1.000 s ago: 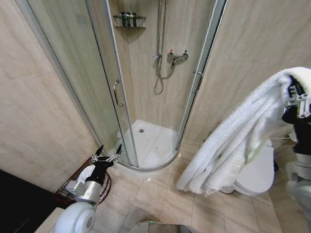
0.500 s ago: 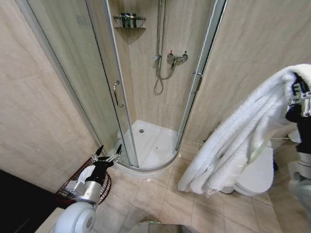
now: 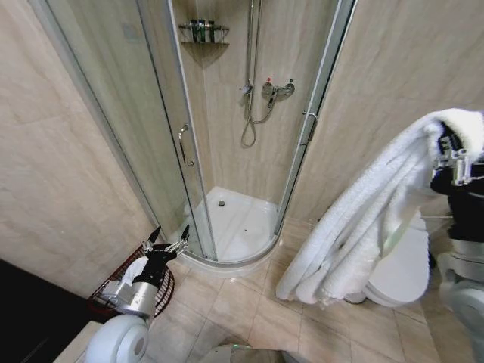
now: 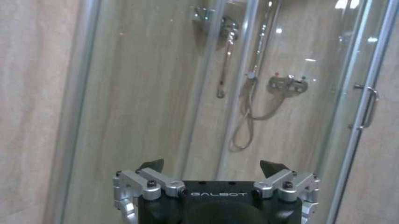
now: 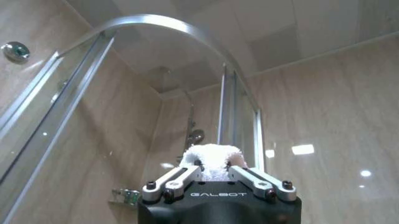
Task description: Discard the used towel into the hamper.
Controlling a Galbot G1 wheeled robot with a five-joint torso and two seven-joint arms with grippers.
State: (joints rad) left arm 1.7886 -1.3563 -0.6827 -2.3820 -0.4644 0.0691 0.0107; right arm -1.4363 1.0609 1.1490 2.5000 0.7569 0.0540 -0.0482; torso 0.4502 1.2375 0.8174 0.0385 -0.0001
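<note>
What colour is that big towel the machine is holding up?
White. The towel hangs from the right gripper, clearest in the head view.

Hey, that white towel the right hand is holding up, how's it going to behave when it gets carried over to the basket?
Probably floppy: the towel droops in long folds from the right hand. It looks thick, so likely bulky for the small hamper. Its trailing end may swing or drag.

Bare tiled floor [image 3: 249, 302] between hamper [image 3: 102, 291] and toilet [image 3: 401, 276].

right gripper [image 3: 448, 153] shifted slightly toward the left, white towel [image 3: 363, 227] carried along with it, hanging folds swayed
</note>
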